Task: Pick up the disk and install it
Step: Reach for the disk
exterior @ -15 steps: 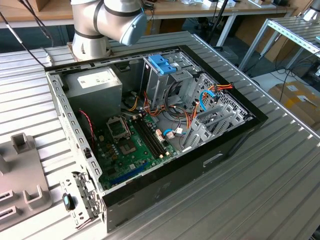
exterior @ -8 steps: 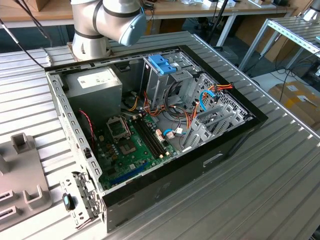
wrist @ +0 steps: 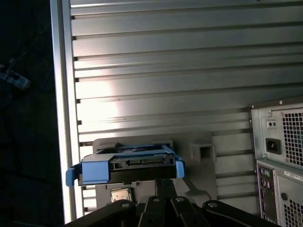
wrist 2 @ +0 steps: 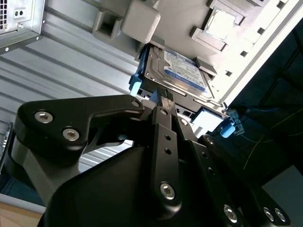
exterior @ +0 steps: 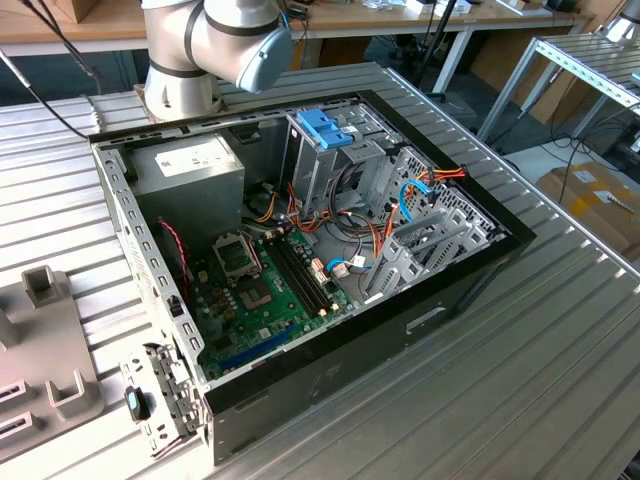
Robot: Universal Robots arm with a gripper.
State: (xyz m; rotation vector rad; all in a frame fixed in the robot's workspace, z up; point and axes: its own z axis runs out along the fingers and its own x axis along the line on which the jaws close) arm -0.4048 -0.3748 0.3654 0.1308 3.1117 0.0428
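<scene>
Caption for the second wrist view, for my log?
Pincer close to the disk, which rests on a grey holder on the ribbed table.

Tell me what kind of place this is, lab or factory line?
Most likely a robotics lab or workshop, not a production line: a robot arm stands on a ribbed metal table beside an opened computer case, with workbenches and cardboard boxes around.

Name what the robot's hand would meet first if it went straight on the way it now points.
Probably the flat silver-grey hard disk in its light-blue plastic carrier, lying directly ahead of the hand in both wrist views; whether they already touch is unclear.
</scene>
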